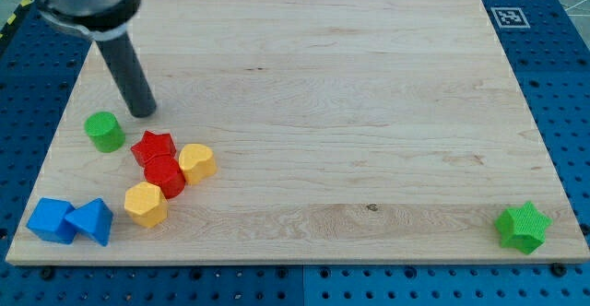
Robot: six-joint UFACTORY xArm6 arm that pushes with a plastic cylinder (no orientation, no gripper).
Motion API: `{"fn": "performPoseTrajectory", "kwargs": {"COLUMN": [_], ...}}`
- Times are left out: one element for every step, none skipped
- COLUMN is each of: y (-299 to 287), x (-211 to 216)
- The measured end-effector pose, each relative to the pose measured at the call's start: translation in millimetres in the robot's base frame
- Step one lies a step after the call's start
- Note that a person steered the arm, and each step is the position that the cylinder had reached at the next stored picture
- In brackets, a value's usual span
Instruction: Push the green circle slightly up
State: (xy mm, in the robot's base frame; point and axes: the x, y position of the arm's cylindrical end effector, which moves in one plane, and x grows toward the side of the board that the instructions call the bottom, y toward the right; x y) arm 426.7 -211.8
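The green circle (105, 131) is a short green cylinder near the left edge of the wooden board (323, 85). My tip (142, 113) rests on the board just to the upper right of the green circle, a small gap apart from it. The dark rod rises from the tip toward the view's top left.
A red star (153, 147), a red block (165, 175) and two yellow blocks (196, 161) (146, 204) cluster to the lower right of the green circle. Two blue blocks (52, 219) (93, 220) lie at the bottom left. A green star (523, 227) sits at the bottom right.
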Motion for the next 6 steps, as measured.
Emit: {"fn": "performPoseTrajectory", "kwargs": {"y": [-43.1,-69.6,-78.2,-78.2,-50.0,-1.7], "x": [-2.5,28.0,44.9,50.6,63.2,87.3]}}
